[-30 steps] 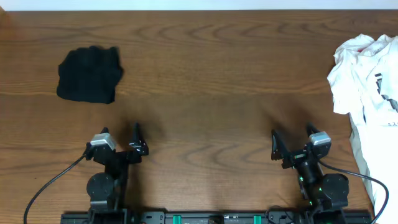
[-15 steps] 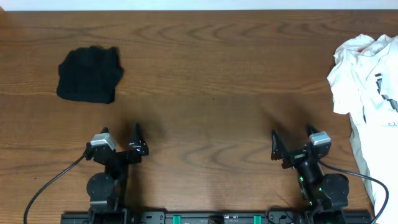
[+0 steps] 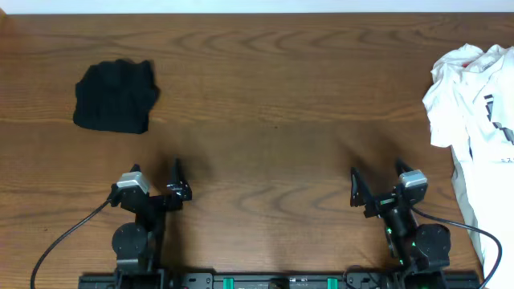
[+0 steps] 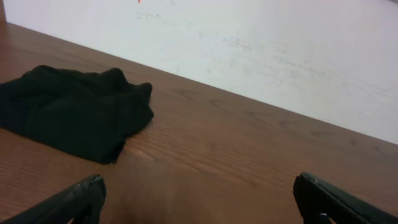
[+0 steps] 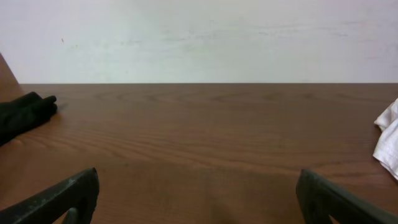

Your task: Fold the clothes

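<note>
Okay, L gripper (image 3: pixel 156 167) & R gripper (image 3: pixel 376 170) idling wide open, empty; pre-grasp step, next probably calling for R reaching fwd-right to white pile (image 3: pixel 470 96).

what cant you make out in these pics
White clothes: overhead, cut off by the right edge; number of pieces unclear.
Their dark print: overhead, too small to read.
Black garment: bunched on itself in every view, type unclear; right wrist view crops it at the left edge.

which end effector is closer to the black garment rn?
Left. The left end effector sits near-side of the black garment, slightly right; the right end effector is across the table, by the white clothes.
</note>
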Tool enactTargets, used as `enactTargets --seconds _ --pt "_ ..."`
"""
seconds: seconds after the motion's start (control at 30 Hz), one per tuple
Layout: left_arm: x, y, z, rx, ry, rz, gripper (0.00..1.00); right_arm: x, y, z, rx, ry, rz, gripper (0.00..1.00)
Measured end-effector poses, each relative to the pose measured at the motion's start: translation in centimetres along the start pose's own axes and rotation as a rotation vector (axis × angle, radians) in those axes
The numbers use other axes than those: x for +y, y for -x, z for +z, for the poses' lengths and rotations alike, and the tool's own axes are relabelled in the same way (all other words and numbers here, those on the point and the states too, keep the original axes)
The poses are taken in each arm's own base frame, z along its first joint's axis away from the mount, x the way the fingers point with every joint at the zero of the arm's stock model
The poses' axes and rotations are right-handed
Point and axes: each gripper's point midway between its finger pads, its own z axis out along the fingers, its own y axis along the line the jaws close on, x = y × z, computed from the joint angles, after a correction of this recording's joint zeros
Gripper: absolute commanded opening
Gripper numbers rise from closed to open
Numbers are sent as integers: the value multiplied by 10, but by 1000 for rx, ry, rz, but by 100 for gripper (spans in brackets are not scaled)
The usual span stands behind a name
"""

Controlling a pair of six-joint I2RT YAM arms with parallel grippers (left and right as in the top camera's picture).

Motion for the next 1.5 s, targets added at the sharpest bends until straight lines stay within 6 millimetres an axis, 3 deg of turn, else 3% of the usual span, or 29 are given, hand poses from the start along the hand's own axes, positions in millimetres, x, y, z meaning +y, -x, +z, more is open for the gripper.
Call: enactTargets --seconds 1.5 --pt "0 0 0 0 0 0 98 -6 -2 0 9 -34 14 99"
